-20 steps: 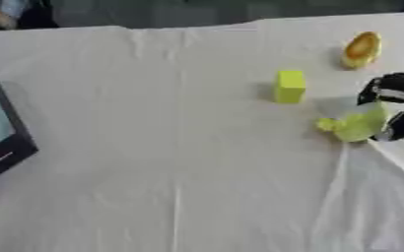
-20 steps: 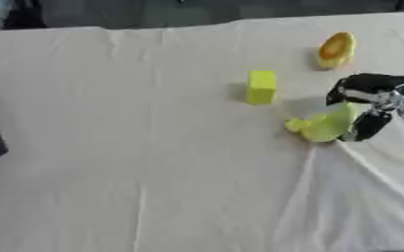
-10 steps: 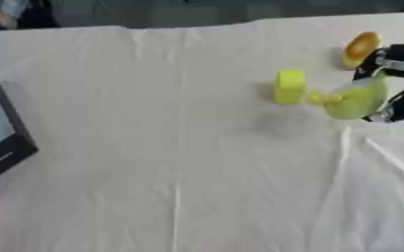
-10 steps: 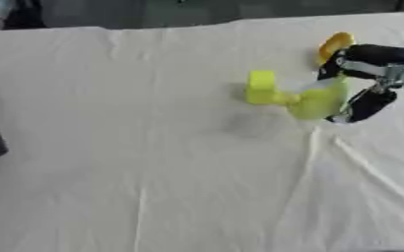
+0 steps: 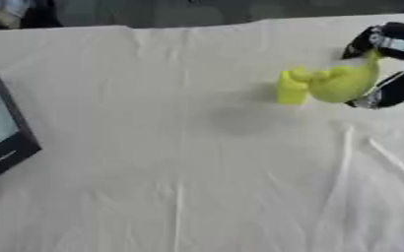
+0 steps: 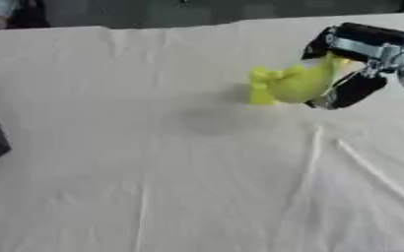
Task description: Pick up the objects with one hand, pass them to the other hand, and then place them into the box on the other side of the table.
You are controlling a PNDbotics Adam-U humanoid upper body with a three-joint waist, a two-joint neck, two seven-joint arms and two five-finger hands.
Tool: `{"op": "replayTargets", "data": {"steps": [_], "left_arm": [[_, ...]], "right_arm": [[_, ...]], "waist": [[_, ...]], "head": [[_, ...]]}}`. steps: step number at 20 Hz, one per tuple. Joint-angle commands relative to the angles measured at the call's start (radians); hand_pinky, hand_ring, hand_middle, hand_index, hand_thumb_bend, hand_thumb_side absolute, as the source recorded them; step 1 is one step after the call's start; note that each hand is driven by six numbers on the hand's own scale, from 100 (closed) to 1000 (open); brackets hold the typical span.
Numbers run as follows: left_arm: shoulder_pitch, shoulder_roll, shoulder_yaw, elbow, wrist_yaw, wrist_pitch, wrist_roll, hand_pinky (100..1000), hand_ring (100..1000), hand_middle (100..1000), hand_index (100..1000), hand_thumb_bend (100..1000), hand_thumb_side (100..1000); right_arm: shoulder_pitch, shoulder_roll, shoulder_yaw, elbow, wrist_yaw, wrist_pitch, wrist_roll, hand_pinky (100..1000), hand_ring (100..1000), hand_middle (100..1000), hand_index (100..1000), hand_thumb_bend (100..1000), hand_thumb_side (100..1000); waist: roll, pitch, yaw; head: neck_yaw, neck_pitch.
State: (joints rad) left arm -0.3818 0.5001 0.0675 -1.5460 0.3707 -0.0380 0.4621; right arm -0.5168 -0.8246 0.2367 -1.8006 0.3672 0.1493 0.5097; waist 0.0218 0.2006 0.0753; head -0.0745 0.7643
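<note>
Robot hand (image 6: pixel 358 64) curls around what looks like a yellow-green object (image 6: pixel 298 82).

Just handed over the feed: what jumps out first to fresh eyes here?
The right hand, upper right, holds a yellow-green rounded object lifted above the white tablecloth, its shadow on the cloth below. A yellow block sits just behind it, and a dark box lies at the left edge.

No readable text anywhere. Only a small pale mark on the dark rim of the box (image 5: pixel 7 152) at nine o'clock, too blurred to make out as letters or a logo.
</note>
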Motion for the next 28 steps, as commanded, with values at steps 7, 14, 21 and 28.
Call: {"op": "replayTargets", "data": {"steps": [7,14,21,28], "left_arm": [[-0.06,0.034,-0.07,-0.211,-0.115,0.071,-0.101,819,817,858,898,866,563],[-0.14,0.023,-0.139,-0.276,-0.217,0.139,-0.191,818,816,854,890,844,560],[-0.227,-0.01,-0.222,-0.303,-0.348,0.198,-0.308,812,809,834,870,840,548],[-0.335,-0.072,-0.304,-0.292,-0.444,0.266,-0.428,808,802,825,864,837,544]], "right_arm": [[-0.034,0.145,0.021,0.012,0.02,0.034,-0.062,820,679,472,571,264,100],[-0.042,0.26,0.04,0.072,0.038,0.053,-0.123,807,674,469,567,234,100],[-0.025,0.374,0.053,0.119,0.038,0.056,-0.256,802,672,466,563,212,100],[-0.015,0.468,0.059,0.158,0.048,0.034,-0.332,799,671,465,562,191,100]], "waist": [[0.013,-0.029,0.009],[0.02,-0.04,0.017],[0.028,-0.052,0.028],[0.035,-0.066,0.042]], "head": [[-0.018,0.006],[-0.033,0.006],[-0.038,0.006],[-0.033,0.006]]}}
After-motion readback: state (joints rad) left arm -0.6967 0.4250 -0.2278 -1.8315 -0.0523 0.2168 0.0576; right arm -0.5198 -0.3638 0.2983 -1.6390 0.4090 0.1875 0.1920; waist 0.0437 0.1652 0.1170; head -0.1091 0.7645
